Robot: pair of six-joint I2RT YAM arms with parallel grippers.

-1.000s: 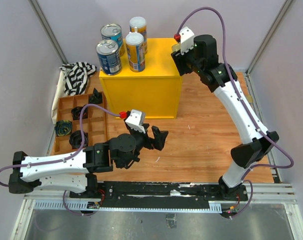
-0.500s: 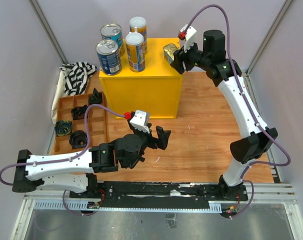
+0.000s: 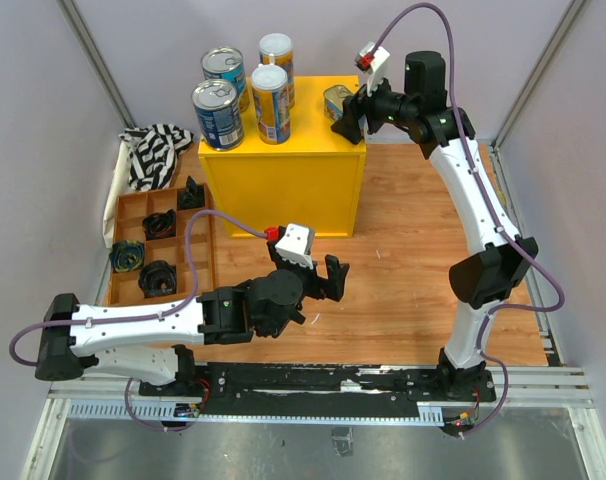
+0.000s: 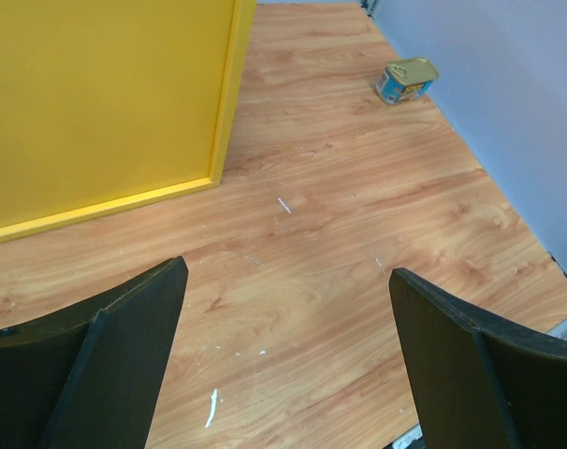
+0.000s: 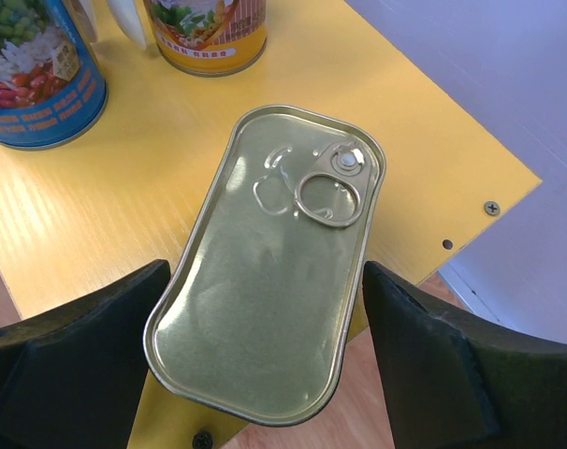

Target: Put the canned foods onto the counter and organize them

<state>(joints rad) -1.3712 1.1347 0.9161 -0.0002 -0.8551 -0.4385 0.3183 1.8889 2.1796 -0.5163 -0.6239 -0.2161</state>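
Lying flat on counter (image 3: 283,185), right-front corner: gold tin (image 5: 274,234), ring pull up. Right hand (image 5: 265,271) straddles it, jaws spread just wider than tin, sliver of gap at one side. Counter's left half: two blue cans (image 3: 217,113), two slim cans (image 3: 270,103), all upright. Second tin (image 4: 407,79) off counter, to its right, near wall. Left hand (image 4: 285,271) in front of counter, wide, empty. Tray (image 3: 191,262) left of counter.

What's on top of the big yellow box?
On the yellow box: two wide blue cans, two slim yellow-blue cans and a flat gold tin, with the right hand straddling it. The front cans partly hide the back ones, and the spot under the tin is covered.
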